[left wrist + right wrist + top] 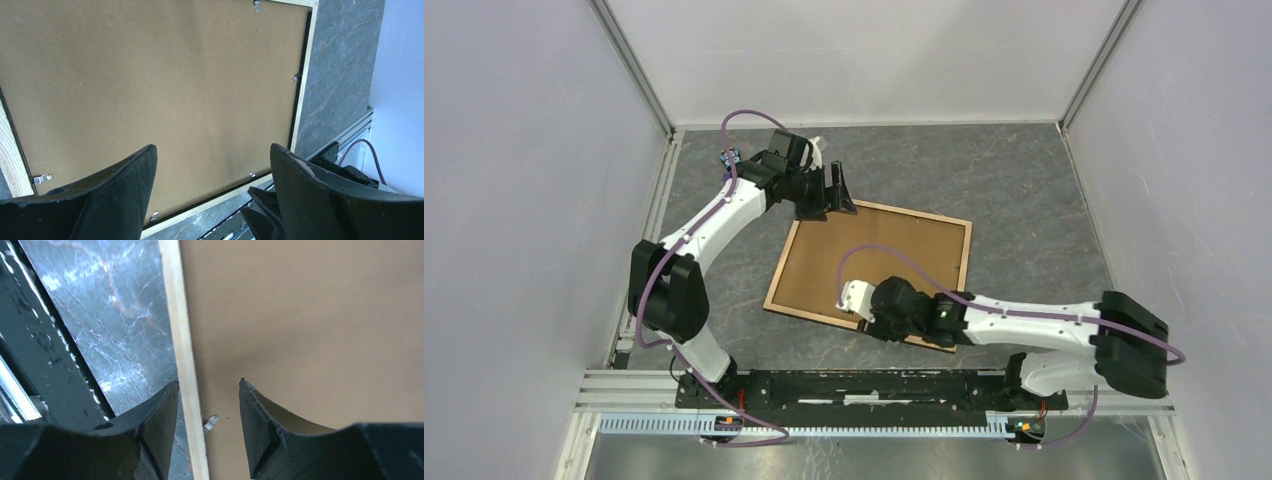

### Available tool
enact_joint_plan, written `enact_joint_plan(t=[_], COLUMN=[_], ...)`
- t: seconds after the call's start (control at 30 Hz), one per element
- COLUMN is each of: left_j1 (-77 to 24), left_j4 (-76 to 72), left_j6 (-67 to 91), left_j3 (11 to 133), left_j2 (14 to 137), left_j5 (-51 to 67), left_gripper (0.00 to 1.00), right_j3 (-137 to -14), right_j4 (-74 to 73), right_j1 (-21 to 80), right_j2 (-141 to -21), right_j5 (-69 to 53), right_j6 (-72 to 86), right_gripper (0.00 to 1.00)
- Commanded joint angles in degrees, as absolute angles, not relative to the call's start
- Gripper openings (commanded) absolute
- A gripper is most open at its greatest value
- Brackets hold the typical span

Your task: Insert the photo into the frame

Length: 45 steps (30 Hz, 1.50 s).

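Note:
The frame (782, 265) lies face down on the grey marbled table, its light wood back rails up. A brown backing board (874, 260) fills it, with small metal clips (42, 178) along the rails. The photo is not in view. My left gripper (836, 190) hovers open and empty over the frame's far left corner; in the left wrist view (212, 150) the board (150, 90) and a rail (305, 80) lie below it. My right gripper (852, 300) is open at the near rail. In the right wrist view (208, 385) its jaws straddle the rail (182, 340) beside a clip (211, 422).
White enclosure walls (514, 200) stand on the left, back and right. A black mounting bar (864, 385) with an aluminium rail runs along the near edge. Bare grey table (1024, 190) lies to the right of and behind the frame.

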<state>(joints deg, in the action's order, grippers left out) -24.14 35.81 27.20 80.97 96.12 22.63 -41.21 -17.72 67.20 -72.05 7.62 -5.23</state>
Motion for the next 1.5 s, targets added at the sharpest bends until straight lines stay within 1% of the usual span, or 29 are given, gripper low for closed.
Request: enact_joint_plan(t=[0.0, 0.2, 0.47, 0.63, 0.7, 0.8, 0.9, 1.07, 1.2, 1.27, 1.33, 1.47], left_j1=[-24.2, -24.3, -24.4, -24.3, -24.4, -24.4, -24.3, -24.3, -24.3, -24.3, -24.3, -24.3], left_j4=[34.1, 34.1, 34.1, 34.1, 34.0, 34.1, 33.6, 36.3, 36.3, 34.5, 30.1, 17.4], left_j6=[28.9, 28.8, 28.6, 28.3, 28.2, 27.7, 26.7, 26.6, 31.8, 35.7, 41.1, 52.9], left_j3=[80.6, 80.4, 80.2, 80.1, 80.0, 79.7, 79.5, 80.9, 79.6, 75.6, 68.6, 51.2], left_j2=[95.1, 95.4, 95.6, 95.4, 94.9, 93.4, 92.4, 91.0, 86.1, 81.9, 76.4, 66.7], left_j5=[22.5, 22.3, 21.7, 20.9, 20.0, 17.5, 12.6, 6.4, 7.4, 9.1, 10.6, 13.2], left_gripper=[0.89, 0.89, 0.89, 0.89, 0.89, 0.9, 0.93, 0.95, 0.98, 0.99, 0.99, 1.0], right_j3=[-43.0, -42.9, -41.1, -39.7, -38.8, -36.5, -33.9, -32.9, -32.2, -32.0, -32.2, -31.8], right_j4=[-18.4, -18.0, -15.2, -12.7, -11.4, -8.2, -3.8, 1.1, 2.8, 3.6, 4.0, 5.9], right_j1=[71.5, 75.0, 76.3, 76.4, 76.5, 76.5, 76.5, 76.5, 76.3, 75.5, 74.3, 72.7], right_j2=[-77.8, -81.3, -84.6, -85.4, -84.7, -82.6, -80.2, -77.6, -76.1, -75.2, -74.5, -72.5], right_j5=[13.5, 17.1, 19.3, 22.2, 23.7, 25.4, 26.6, 28.9, 33.7, 35.0, 35.0, 33.9], right_j6=[-4.0, -2.2, -0.3, 2.5, 3.3, 5.2, 7.0, 9.1, 10.0, 10.2, 10.6, 11.4], right_gripper=[0.52, 0.47, 0.38, 0.29, 0.23, 0.11, 0.0, 0.0, 0.0, 0.0, 0.0, 0.0])
